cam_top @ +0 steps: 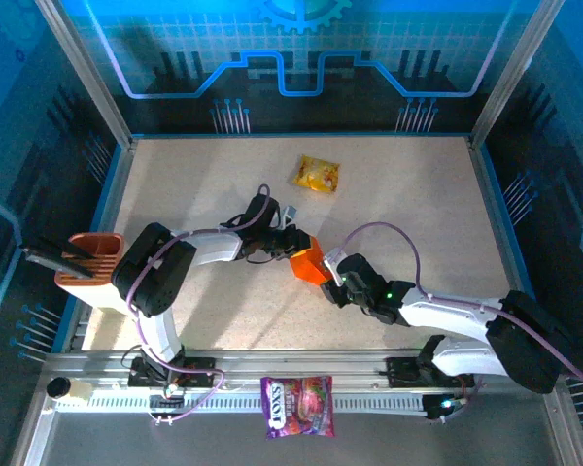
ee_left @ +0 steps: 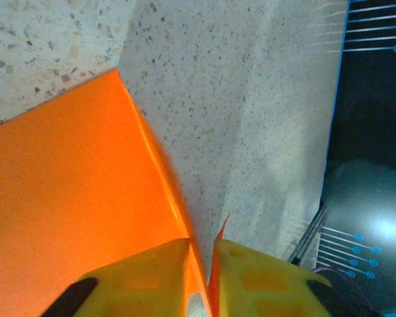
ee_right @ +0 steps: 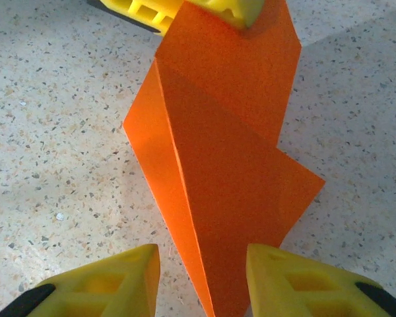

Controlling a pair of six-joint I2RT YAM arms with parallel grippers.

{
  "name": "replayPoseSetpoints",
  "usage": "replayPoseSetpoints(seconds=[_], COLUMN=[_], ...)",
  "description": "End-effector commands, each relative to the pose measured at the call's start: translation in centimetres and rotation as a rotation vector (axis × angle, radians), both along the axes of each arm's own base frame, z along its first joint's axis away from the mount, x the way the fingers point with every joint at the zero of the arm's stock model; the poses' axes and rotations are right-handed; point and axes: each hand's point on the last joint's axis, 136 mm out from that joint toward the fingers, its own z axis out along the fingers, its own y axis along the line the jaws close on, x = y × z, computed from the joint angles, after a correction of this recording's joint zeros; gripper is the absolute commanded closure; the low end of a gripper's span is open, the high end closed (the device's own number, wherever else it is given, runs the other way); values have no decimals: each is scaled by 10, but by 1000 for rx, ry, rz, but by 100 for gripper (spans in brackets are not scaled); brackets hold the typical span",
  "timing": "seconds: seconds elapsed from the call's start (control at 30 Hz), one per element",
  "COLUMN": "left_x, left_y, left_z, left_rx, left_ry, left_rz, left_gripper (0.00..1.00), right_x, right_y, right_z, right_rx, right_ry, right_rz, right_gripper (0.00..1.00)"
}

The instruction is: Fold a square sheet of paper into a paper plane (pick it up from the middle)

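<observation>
In the top external view, the orange paper was seen near the middle of the speckled table, raised between the two arms. The left gripper was placed at the paper's left side and the right gripper just beside its lower right corner. A yellow snack packet was laid farther back on the table, well apart from the paper. A purple bag was seen on the rail at the near edge, and an orange-brown rack at the table's left edge.

In the left wrist view, the left gripper was seen closed on a thin edge of the orange paper, which was pinched between its yellow fingers. The rest of the sheet was spread to the left above the table.

In the right wrist view, the orange paper was shown partly folded, with a diagonal crease along its length. Its top end was gripped by the left gripper. Its narrow lower end was reached down between the fingers of the right gripper, which were held apart. Whether the right-hand finger was touching the paper could not be told.
</observation>
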Motion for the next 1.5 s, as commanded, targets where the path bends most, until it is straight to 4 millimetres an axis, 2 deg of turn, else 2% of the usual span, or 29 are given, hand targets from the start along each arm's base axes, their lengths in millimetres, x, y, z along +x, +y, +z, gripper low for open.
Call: replayPoseSetpoints(seconds=[0.0,0.3,0.5,0.73,0.8,0.9,0.97,1.23,1.47], left_x=[-6,-14,-13,-17,-17,-17,-15,-10,-8], left_y=[-6,-5,-10,-14,-14,-13,-12,-1,-4], left_z=[0,6,14,9,7,3,3,3,8], left_rx=[20,92,84,107,118,132,137,184,146], left_ry=[11,0,5,26,28,35,30,13,12], left_rz=[-84,-216,-251,-271,-263,-238,-217,-145,-117], left_gripper=[86,92,93,91,85,84,77,76,77], right_x=[5,1,-3,-7,-8,-12,-15,-24,-12], right_y=[0,2,-1,-6,-6,-3,0,16,21], right_z=[1,17,17,12,11,8,6,-5,-19], right_rx=[-7,74,80,78,82,90,94,40,-58], right_ry=[-33,-55,-68,-53,-49,-39,-28,-32,-81], right_rz=[-13,-11,3,-12,-7,10,21,68,-5], right_gripper=[60,59,59,59,59,59,59,57,57])
